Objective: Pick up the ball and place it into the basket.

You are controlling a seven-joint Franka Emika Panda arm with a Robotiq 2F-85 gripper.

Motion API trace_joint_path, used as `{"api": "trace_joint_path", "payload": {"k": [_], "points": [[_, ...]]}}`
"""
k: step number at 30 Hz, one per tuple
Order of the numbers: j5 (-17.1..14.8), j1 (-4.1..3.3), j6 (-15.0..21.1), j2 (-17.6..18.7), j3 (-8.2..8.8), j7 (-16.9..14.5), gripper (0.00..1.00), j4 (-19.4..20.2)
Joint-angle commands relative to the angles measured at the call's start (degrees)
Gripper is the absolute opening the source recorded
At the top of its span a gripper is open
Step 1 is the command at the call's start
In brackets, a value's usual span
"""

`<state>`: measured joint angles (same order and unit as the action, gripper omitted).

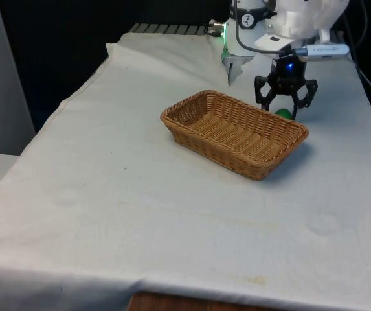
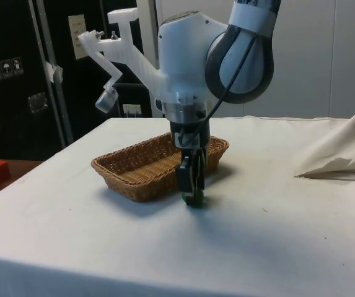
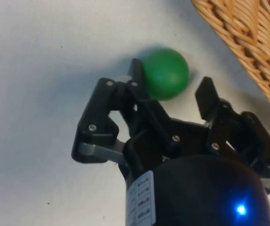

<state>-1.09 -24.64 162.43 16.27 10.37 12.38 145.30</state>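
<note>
straddling the green ball (image 3: 165,73) with fingers spread and not yet closed, the gripper (image 3: 171,89) sits low on the cloth (image 1: 107,194) at the basket's (image 1: 234,133) 2 o'clock, ready to grasp

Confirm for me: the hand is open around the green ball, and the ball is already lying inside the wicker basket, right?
Not quite. The hand is open around the green ball, but the ball lies on the white cloth beside the wicker basket, not inside it. The wrist view shows this plainly, with cloth between ball and basket wall.
</note>
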Motion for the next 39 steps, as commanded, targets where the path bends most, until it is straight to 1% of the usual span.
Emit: {"api": "trace_joint_path", "payload": {"k": [1, 2, 4, 5, 10, 11, 12, 15, 17, 19, 20, 21, 25, 26, 27, 28, 37, 38, 39], "points": [[0.0, 0.00, 0.0, 0.0, 0.00, 0.0, 0.24, 0.0], [-0.3, 0.00, 0.6, 0.2, -0.23, 0.1, 0.24, -0.1], [-0.3, 0.00, 0.7, 0.2, -0.29, 0.1, 0.06, -0.1], [-0.3, 0.00, 0.7, 0.2, -0.29, 0.1, 0.00, -0.1], [-0.3, 0.00, 0.7, 0.3, -0.29, 0.1, 0.00, -0.1], [0.0, -0.06, 0.0, 0.1, -0.06, 0.1, 0.00, -0.1], [-0.4, 0.06, 0.7, 0.2, -0.29, 0.1, 0.00, -0.1], [0.2, -0.34, -0.8, -1.4, 0.06, 0.3, 0.00, 0.0], [0.4, -0.46, -1.5, -2.3, 0.23, 0.3, 0.00, 0.1], [0.7, -0.46, -2.7, -3.8, 0.34, 0.4, 0.00, 0.1], [0.1, -0.17, -2.2, -3.3, -0.06, -0.1, 0.00, -0.1], [0.8, -0.40, -3.2, -4.4, 0.34, 0.3, 0.00, 0.2], [1.0, -0.29, -5.2, -6.5, 0.40, 0.0, 0.00, 0.3], [1.2, -0.17, -6.0, -7.5, 0.46, -0.2, 0.00, 0.3], [0.5, -0.17, -5.5, -7.0, 0.11, -0.4, 0.00, 0.3], [1.2, -0.11, -6.4, -8.0, 0.52, -0.5, 0.00, 0.3], [1.1, 0.06, -9.3, -11.6, 2.01, -3.6, 0.00, 0.8], [0.6, 0.00, -9.0, -11.0, 1.83, -3.7, 0.00, 0.5], [1.1, 0.06, -9.6, -11.9, 2.12, -3.8, 0.00, 0.9]]}}
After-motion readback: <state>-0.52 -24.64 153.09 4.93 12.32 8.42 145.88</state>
